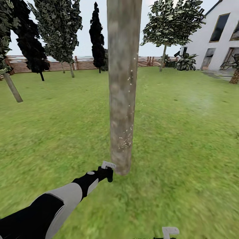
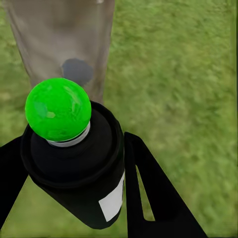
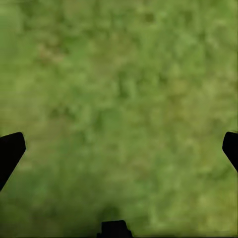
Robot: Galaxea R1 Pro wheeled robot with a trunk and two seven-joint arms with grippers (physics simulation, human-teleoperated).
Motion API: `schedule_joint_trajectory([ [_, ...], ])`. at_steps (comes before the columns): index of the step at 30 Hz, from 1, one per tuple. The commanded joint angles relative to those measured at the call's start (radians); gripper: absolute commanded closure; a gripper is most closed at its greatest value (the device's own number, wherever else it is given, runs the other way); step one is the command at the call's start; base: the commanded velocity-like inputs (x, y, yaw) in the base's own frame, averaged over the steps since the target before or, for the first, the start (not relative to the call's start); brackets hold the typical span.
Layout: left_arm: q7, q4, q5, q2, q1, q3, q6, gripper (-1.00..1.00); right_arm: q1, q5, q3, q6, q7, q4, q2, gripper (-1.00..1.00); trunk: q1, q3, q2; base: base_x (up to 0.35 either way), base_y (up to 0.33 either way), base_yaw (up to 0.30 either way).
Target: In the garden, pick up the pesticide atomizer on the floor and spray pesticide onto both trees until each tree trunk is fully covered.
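Your left gripper (image 2: 74,198) is clamping the pesticide atomizer (image 2: 84,178), black fingers (image 2: 153,193) pressing either side of the dark bottle body; the whitish label is facing the camera and a bright green ball cap (image 2: 58,109) is sitting on top of it in the left wrist view. In the head view your left arm (image 1: 49,205) is reaching in from 7 o'clock, and the atomizer's dark bottle is sitting at the gripper end, just beside the base of the tree trunk (image 1: 122,86) at 6 o'clock of the trunk, nearly touching it; I can't tell if it's in contact. The trunk is running straight up the frame centre, grey-brown and mottled, with tiny white specks dotting its right side and clustering low down. The left wrist view is showing the same trunk (image 2: 64,39) straight ahead of the bottle with a dark blotch (image 2: 77,70) on the bark. Your right gripper (image 3: 119,148) is hanging over bare lawn (image 3: 119,89) with jaws wide apart, nothing between them; its fingertips are sitting at opposite edges of the right wrist view. A second tree (image 1: 172,23) with a leafy crown is standing at 1 o'clock near the white house (image 1: 215,36), and the brown slatted fence (image 1: 66,63) is running along the back from 10 to 1 o'clock.
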Motion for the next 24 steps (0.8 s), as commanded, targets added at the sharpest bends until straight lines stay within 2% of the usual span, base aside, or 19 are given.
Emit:
schedule_joint_trajectory([
  [1, -0.003, 0.001, 0.011, 0.000, -0.001, -0.008, -0.004, 1.00, -0.002, 0.002, 0.001, -0.007, -0.005, 0.005, 0.000, -1.00, 0.000, -0.001, 0.000, 0.000, 0.350, -0.271],
  [5, -0.003, 0.002, 0.011, 0.000, -0.001, -0.009, -0.005, 1.00, -0.002, 0.002, 0.001, -0.007, -0.005, 0.005, 0.000, -1.00, 0.000, -0.001, 0.000, 0.000, 0.315, -0.249],
  [12, -0.004, -0.009, 0.013, -0.006, -0.001, -0.016, -0.008, 1.00, -0.002, 0.002, 0.002, -0.007, -0.005, 0.005, 0.000, -1.00, 0.000, -0.001, 0.000, 0.050, 0.021, -0.027],
  [13, -0.004, -0.059, 0.014, -0.010, -0.001, -0.018, 0.048, 1.00, -0.002, 0.002, 0.002, -0.007, -0.005, 0.005, 0.001, -1.00, 0.000, -0.001, 0.000, 0.005, 0.000, -0.001],
  [15, 0.000, -0.247, 0.013, -0.010, -0.001, -0.016, 0.275, 1.00, -0.002, 0.002, 0.002, -0.007, -0.005, 0.005, 0.000, -1.00, 0.000, -0.001, 0.000, 0.002, 0.000, 0.000],
  [17, 0.001, -0.351, 0.012, -0.009, -0.001, -0.012, 0.407, 1.00, -0.002, 0.002, 0.001, -0.008, -0.005, 0.005, -0.002, -1.00, 0.000, -0.001, 0.000, 0.000, 0.000, 0.000],
  [19, 0.003, -0.407, 0.012, -0.009, -0.001, -0.001, 0.487, 1.00, -0.002, 0.003, 0.001, -0.008, -0.006, 0.005, -0.004, -1.00, 0.000, -0.001, 0.000, 0.000, 0.000, 0.000],
  [22, 0.013, -0.550, 0.010, -0.007, -0.001, 0.023, 0.659, 1.00, -0.002, 0.003, 0.000, -0.007, -0.008, 0.004, -0.007, -1.00, 0.000, -0.001, 0.000, 0.000, 0.000, 0.000],
  [24, 0.054, -0.647, 0.010, -0.005, -0.001, 0.062, 0.753, 1.00, -0.002, 0.002, 0.000, -0.007, -0.009, 0.004, -0.009, -1.00, 0.000, -0.001, 0.000, 0.000, 0.000, 0.000],
])
